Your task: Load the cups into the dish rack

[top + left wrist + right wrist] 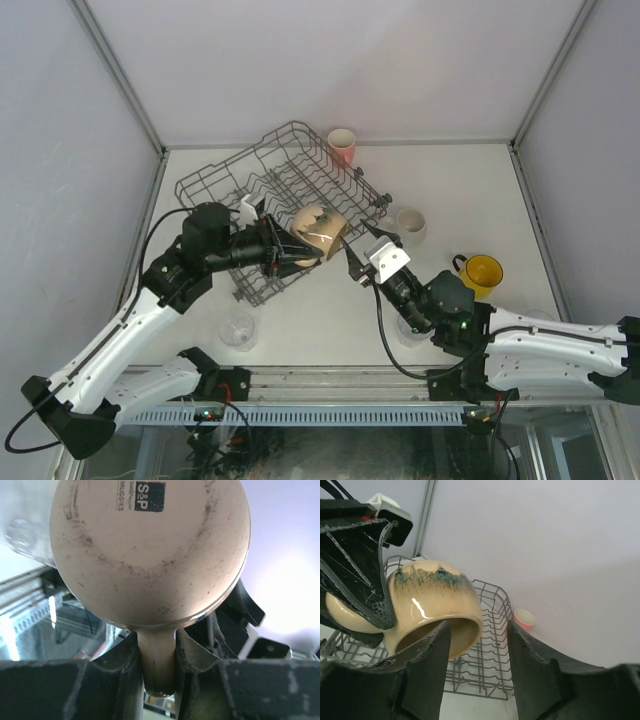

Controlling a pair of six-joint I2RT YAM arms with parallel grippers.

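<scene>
A tan mug (320,232) with a dark green glaze streak hangs tilted on its side over the dish rack (215,182). My left gripper (288,252) is shut on its handle (157,660), and the mug's base (150,550) fills the left wrist view. My right gripper (356,262) is open just right of the mug. In the right wrist view the mug's rim (470,630) reaches into the gap (477,650) between my fingers, and neither finger presses on it. The rack's wire floor (490,665) lies below.
A pink tumbler (342,145) stands behind the rack's far corner and also shows in the right wrist view (524,618). A white mug (410,225) and a yellow mug (482,272) stand to the right. A clear glass tumbler (240,330) stands near the front edge.
</scene>
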